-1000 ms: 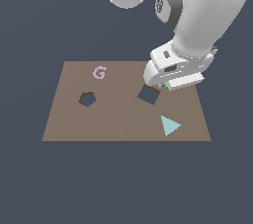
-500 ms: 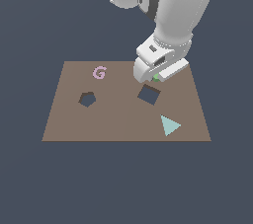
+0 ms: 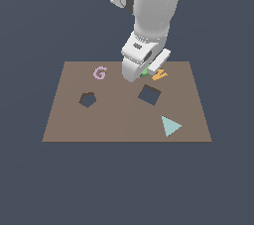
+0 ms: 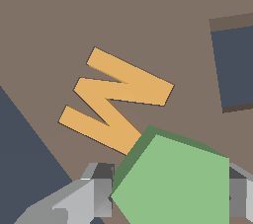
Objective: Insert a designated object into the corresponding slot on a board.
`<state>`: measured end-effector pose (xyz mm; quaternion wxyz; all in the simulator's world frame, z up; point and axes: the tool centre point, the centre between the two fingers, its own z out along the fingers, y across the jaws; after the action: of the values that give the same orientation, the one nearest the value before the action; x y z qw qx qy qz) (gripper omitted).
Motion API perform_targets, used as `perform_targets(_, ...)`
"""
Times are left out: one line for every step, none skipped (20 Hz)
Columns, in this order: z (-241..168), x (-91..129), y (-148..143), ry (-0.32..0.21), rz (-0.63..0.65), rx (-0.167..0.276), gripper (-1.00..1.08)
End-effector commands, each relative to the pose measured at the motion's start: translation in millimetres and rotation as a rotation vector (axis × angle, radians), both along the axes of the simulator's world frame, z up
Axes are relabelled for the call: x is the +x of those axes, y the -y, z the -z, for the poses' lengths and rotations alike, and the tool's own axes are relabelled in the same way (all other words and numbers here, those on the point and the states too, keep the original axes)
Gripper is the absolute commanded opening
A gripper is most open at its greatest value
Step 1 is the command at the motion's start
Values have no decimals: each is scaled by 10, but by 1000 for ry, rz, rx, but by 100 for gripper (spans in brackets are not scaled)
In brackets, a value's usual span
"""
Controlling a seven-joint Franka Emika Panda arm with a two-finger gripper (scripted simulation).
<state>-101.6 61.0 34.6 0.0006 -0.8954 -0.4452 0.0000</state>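
The designated object, a green pentagon block (image 4: 173, 183), sits between my gripper's (image 4: 168, 196) grey fingers (image 4: 99, 191), which are shut on its two sides. In the exterior view the gripper (image 3: 143, 73) hangs low over the far middle of the brown board (image 3: 124, 122), with only a sliver of the green block (image 3: 145, 73) showing under it. The slot, a dark pentagon hole (image 3: 88, 99), lies well toward the exterior view's left of the gripper and nearer the front edge.
An orange letter M (image 3: 159, 75) lies just beside the gripper, partly covered by the block in the wrist view (image 4: 116, 97). A dark square hole (image 3: 150, 94), a pale teal triangle (image 3: 170, 126) and a pink letter G (image 3: 100, 73) are also on the board.
The arm has swung toward the exterior view's left, carrying the green block from beside the square hole's right side to its far side. The orange M is now uncovered.
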Motion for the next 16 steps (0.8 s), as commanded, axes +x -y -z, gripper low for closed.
perform_targets(-6, -27, 133, 1, -79, 0, -100)
perform_targets(-7, -33, 185, 1, -109, 0, -100)
perform_targets(-8, -38, 238, 1, -140, 0, -100)
perform_targets(-9, -41, 291, 1, -169, 0, -100)
perform_targets(-11, -42, 343, 1, -199, 0, -100)
perform_targets(-12, -42, 396, 1, -229, 0, -100)
perform_targets(-13, -40, 448, 1, -259, 0, -100)
perform_targets(-15, -37, 501, 1, -288, 0, -100)
perform_targets(-16, -32, 553, 1, -318, 0, -100)
perform_targets(-17, -25, 605, 1, -347, 0, -100)
perform_targets(-19, -17, 656, 1, -376, 0, -100)
perform_targets(-20, -7, 708, 1, -406, 0, -100)
perform_targets(-21, 4, 759, 1, -435, 0, -100)
perform_targets(-23, 17, 810, 1, -465, 0, -100)
perform_targets(-24, 32, 861, 1, -494, 0, -100)
perform_targets(-25, 48, 912, 1, -523, 0, -100)
